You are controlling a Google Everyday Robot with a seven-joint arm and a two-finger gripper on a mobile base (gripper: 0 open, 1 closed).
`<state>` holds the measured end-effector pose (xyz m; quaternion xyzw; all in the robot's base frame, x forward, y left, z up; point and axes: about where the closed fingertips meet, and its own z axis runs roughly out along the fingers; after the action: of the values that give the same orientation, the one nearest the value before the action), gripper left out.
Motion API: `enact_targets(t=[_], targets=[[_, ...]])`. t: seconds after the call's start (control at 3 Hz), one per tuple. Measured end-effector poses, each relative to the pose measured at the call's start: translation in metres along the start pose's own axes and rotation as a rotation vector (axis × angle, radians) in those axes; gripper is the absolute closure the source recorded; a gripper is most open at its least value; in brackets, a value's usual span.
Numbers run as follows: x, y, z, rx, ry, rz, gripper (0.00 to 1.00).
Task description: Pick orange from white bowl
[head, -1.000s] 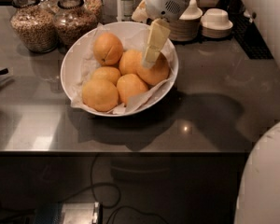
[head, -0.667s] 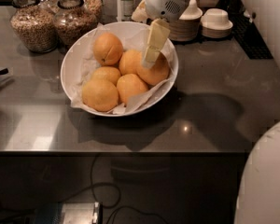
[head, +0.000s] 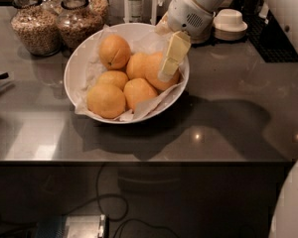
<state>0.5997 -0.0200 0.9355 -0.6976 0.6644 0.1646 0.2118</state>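
Note:
The white bowl (head: 74,68), lined with crinkled white paper, stands on the dark counter and holds several oranges. The orange (head: 150,72), a large one, lies at the bowl's right side, next to a smaller one (head: 137,64). My gripper (head: 168,67), pale yellow at its end on a white arm, comes down from the upper right. It is over the back right of that orange and covers part of it. Other oranges lie at the back (head: 114,51) and at the front left (head: 106,100).
Two glass jars of grain (head: 36,28) (head: 78,25) stand just behind the bowl's left side. Stacked saucers with an upturned small white bowl (head: 230,23) are at the back right. A black mat (head: 275,43) lies at the far right. The counter's front edge runs below the bowl.
The gripper has come down a little lower over the right-hand orange. The bowl and the other oranges have not moved.

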Motion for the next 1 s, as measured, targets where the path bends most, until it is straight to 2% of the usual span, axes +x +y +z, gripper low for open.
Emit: enact_targets(t=[0.33, 0.67, 1.0], targets=[[0.0063, 0.0038, 0.0016, -0.018, -0.043, 0.029, 0.0], [0.0063, 0.0038, 0.0017, -0.018, -0.043, 0.029, 0.0], [0.0062, 0.0038, 0.0017, -0.018, -0.043, 0.029, 0.18]])
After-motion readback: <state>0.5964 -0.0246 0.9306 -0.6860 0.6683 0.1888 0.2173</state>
